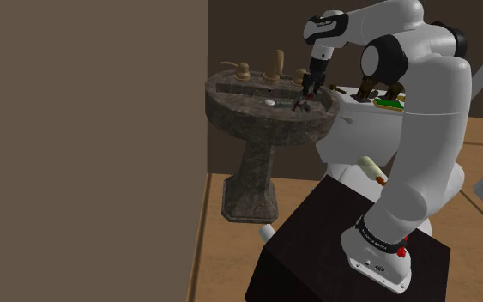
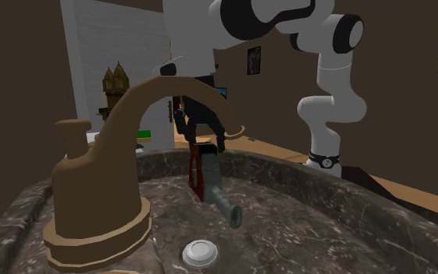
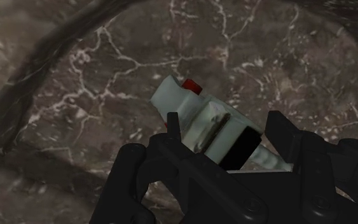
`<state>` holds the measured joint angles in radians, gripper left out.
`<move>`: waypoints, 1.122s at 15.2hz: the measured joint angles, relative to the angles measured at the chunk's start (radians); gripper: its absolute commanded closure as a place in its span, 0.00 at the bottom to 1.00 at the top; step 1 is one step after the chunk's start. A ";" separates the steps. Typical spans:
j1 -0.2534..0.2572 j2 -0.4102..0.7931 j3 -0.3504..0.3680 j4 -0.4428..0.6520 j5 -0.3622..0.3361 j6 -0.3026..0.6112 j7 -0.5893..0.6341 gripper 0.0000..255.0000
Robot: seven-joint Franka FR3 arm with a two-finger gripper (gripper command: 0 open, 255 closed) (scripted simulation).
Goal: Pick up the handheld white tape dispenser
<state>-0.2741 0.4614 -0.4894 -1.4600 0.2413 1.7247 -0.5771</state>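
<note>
Where the shoulder view looks down over the stand [image 1: 316,249], we see a brown wall [image 1: 85,146] on the shoulder view's left. The white arm [image 1: 428,129] reaches up and to the left over a white toilet [image 1: 351,137]. The arm ends above a dark marbled pedestal sink [image 1: 256,107].

1. Sink: a tan faucet [image 2: 124,156] stands on the rim. A pale round drain [image 2: 200,252] sits low in the basin.
2. Gripper [image 3: 225,127]: it points down into the basin, near the drain. Its two black fingers [image 3: 171,124] are closed against the dispenser [image 3: 199,114], one on each side of the body.
3. Dispenser: it has a white body, a red part, a black block and a grey handle. It lies directly between the fingers, over the marbled basin floor. In the second exterior view it hangs tilted below the gripper, handle end lowest. We cannot tell whether that end touches the basin.
</note>
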 measured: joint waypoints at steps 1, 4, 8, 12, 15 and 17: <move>0.000 0.001 0.000 0.001 0.000 -0.001 0.000 1.00; -0.001 0.001 0.000 0.002 0.000 -0.001 0.000 1.00; -0.002 -0.005 -0.002 0.032 -0.004 -0.038 0.005 1.00; -0.008 -0.004 -0.003 0.087 -0.005 -0.091 0.009 1.00; -0.017 -0.002 -0.005 0.130 -0.006 -0.133 0.010 1.00; -0.017 -0.006 -0.005 0.152 -0.007 -0.156 0.014 1.00</move>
<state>-0.2916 0.4556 -0.4949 -1.3083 0.2342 1.5682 -0.5634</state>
